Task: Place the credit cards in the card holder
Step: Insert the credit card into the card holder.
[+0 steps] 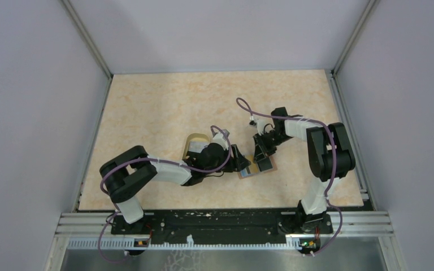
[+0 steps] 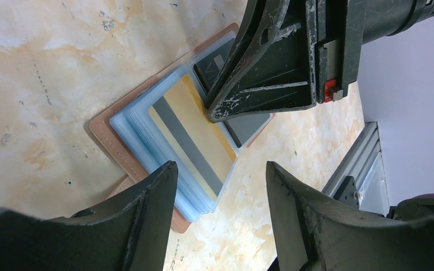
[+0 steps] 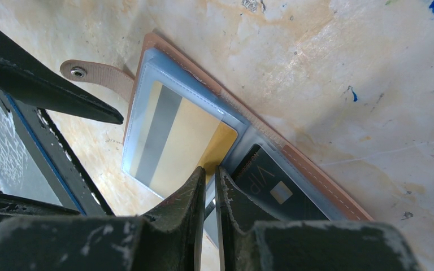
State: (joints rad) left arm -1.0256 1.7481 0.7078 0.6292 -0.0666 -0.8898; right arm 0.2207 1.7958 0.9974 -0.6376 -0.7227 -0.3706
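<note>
Top view: holder lies open between left gripper and right gripper. Left wrist: left gripper spread, empty, just short of holder; yellow card sits in its clear leaf. Right wrist: right gripper pressed almost together at that card's end, mid-holder; we cannot tell whether it nips anything. We advise pushing the card flat and fully home. Dark card reads "VIP".

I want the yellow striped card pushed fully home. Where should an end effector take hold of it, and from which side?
The yellow striped card lies flat in the card holder, mostly under a clear sleeve. Only its end beside the dark VIP card is bare, so pinch that short edge, probably coming in low from the VIP card's side.
</note>
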